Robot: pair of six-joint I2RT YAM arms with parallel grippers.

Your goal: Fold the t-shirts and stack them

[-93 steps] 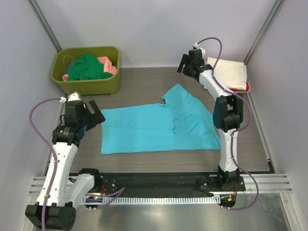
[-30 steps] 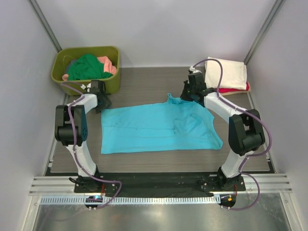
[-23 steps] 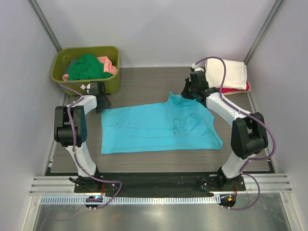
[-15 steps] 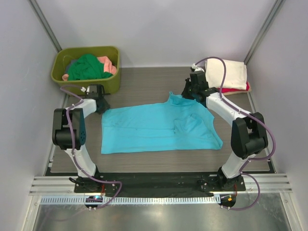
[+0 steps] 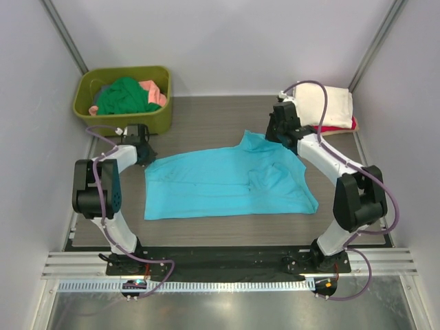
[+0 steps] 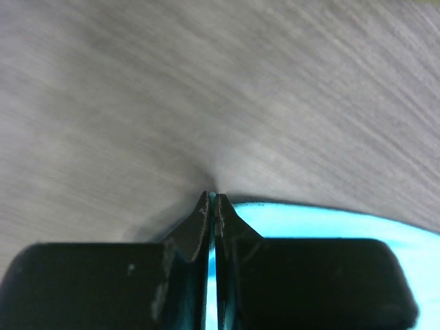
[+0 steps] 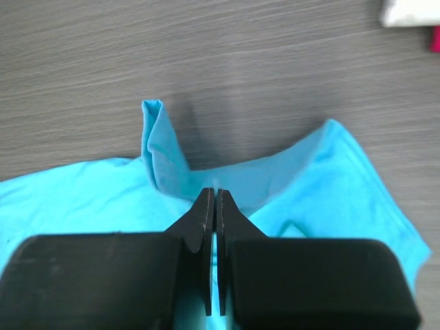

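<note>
Turquoise t-shirt spread on table, left tool pinching its corner, right tool pinching its far edge

You get nothing legible here: no lettering, label, brand mark or number can be read on the turquoise t-shirt, the olive-green tub or the table in any of your three views.
</note>
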